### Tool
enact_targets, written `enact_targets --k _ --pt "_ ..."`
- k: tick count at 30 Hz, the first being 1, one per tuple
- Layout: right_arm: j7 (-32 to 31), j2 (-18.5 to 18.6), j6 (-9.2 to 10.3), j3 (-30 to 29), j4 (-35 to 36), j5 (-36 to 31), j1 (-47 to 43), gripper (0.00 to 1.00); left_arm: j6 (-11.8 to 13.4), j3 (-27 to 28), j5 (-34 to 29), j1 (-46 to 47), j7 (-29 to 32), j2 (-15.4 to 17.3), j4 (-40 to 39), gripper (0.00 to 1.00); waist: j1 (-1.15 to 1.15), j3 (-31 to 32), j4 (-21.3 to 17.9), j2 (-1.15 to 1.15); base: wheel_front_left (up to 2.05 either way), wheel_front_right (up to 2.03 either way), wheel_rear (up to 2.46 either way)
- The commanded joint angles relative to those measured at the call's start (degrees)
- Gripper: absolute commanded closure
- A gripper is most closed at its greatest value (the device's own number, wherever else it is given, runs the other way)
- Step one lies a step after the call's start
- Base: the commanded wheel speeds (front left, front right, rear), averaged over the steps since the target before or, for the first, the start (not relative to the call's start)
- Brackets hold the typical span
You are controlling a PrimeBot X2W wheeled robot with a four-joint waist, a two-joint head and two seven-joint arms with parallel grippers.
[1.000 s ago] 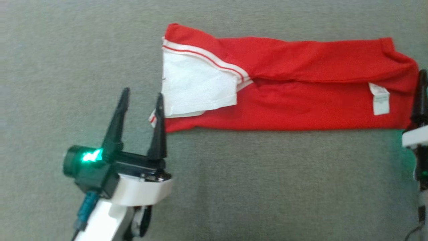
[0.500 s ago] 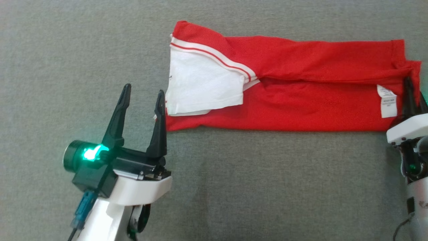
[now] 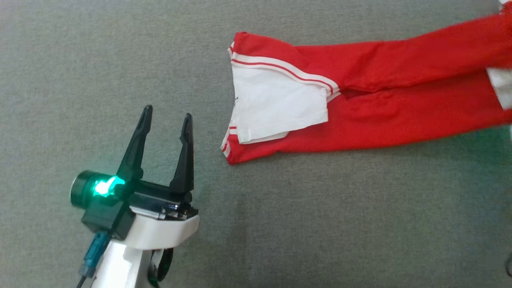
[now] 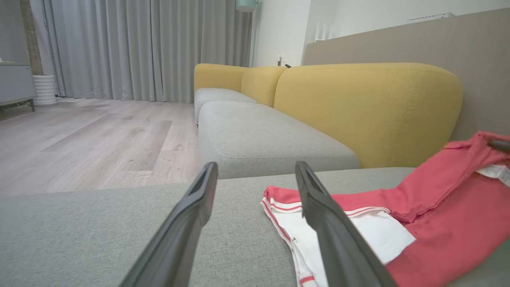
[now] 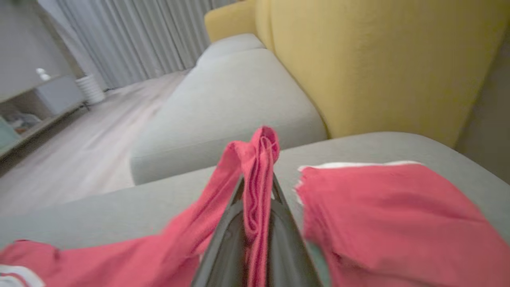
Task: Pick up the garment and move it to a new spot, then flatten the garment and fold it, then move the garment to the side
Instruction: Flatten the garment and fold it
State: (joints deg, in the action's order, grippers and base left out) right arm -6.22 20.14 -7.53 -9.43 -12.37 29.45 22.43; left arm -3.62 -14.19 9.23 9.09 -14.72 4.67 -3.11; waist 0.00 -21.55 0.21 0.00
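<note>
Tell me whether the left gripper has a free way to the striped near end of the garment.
Probably yes. The left gripper stands open, apart from the garment, with bare grey cushion between it and the striped end; the right gripper holds the far end.

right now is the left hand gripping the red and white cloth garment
No, the left hand stands open over the grey fabric cushion, apart from the red and white cloth garment.

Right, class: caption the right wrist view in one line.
Right gripper, fingers shut, pinches a fold of red garment above grey seat.
</note>
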Motion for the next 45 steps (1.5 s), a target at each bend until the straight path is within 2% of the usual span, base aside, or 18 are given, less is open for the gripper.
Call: enact_targets --k 1,6,7,10,15,21,22,23,26,29,34,37,40,45 --pt "-1.8 -0.4 0.04 2.5 6.1 0.7 1.8 1.00 -0.5 2.4 -0.6 0.1 -0.3 -0.3 -1.4 0.00 0.00 0.1 -0.3 0.00 0.00 0.00 0.00" --pt "-7.3 -5.6 0.04 10.9 15.8 1.7 3.2 1.00 -1.4 2.7 -1.0 0.4 -0.3 -0.8 -0.4 0.00 0.00 0.5 -0.2 0.00 0.00 0.00 0.00" --pt "-7.3 -5.6 0.04 10.9 15.8 1.7 3.2 1.00 -1.4 2.7 -1.0 0.4 -0.3 -0.8 -0.4 0.00 0.00 0.5 -0.2 0.00 0.00 0.00 0.00" --pt "-8.8 -9.4 0.04 16.5 17.1 0.8 4.9 1.00 -1.9 2.6 -1.1 0.6 -0.3 -1.1 0.2 0.00 0.00 0.7 0.2 0.00 0.00 0.00 0.00" --pt "-8.1 -15.3 0.04 26.0 12.4 -0.4 7.5 1.00 -2.5 2.1 -1.0 1.2 -0.3 -1.4 0.9 0.00 0.00 0.4 2.1 0.00 0.00 0.00 0.00" --pt "-3.1 -17.2 0.04 34.7 2.2 1.1 9.8 0.99 -2.9 2.0 -0.7 1.8 -0.3 -1.7 1.8 0.00 0.00 -0.3 4.3 0.00 0.00 0.00 0.00" --pt "-1.7 -17.2 0.04 36.3 0.8 2.8 10.2 0.21 -2.9 2.0 -0.6 1.8 -0.3 -1.7 2.0 0.00 0.00 -0.3 4.6 0.00 0.00 0.00 0.00" --pt "-0.1 -17.2 0.04 37.7 -0.3 4.6 10.6 0.00 -3.0 2.0 -0.5 1.9 -0.3 -1.7 2.0 0.00 0.00 -0.4 4.9 0.00 0.00 0.00 0.00" --pt "4.8 -17.2 0.04 41.4 -2.5 10.7 11.7 0.00 -3.1 1.8 -0.3 2.1 -0.3 -1.7 2.4 0.00 0.00 -0.2 5.5 0.00 0.00 0.00 0.00" --pt "8.9 -17.3 0.04 42.0 -4.6 11.1 13.2 0.00 -2.9 1.9 0.3 1.9 -0.3 -1.8 2.6 0.00 0.00 0.6 5.4 0.00 0.00 0.00 0.00" --pt "16.6 -16.5 0.04 36.1 -5.5 4.6 11.3 0.00 -1.7 2.9 1.9 0.6 -0.3 -1.8 2.2 0.00 0.00 3.3 4.5 0.00 0.00 0.00 0.00" --pt "19.4 -13.6 0.04 31.7 -3.9 3.3 7.4 0.00 -1.0 3.5 3.1 -0.5 -0.3 -1.8 2.3 0.00 0.00 5.1 3.6 0.00 0.00 0.00 0.00" --pt "20.9 -10.3 0.04 28.2 -2.4 -1.6 3.2 0.00 -0.5 4.1 3.9 -1.5 -0.3 -1.8 2.8 0.00 0.00 7.0 2.6 0.00 0.00 0.00 0.00" --pt "21.2 -11.2 0.04 20.6 1.7 -8.8 -6.2 0.00 0.3 4.9 5.4 -3.3 -0.3 -1.8 4.6 0.00 0.00 10.9 1.5 0.00 0.00 0.00 0.00"
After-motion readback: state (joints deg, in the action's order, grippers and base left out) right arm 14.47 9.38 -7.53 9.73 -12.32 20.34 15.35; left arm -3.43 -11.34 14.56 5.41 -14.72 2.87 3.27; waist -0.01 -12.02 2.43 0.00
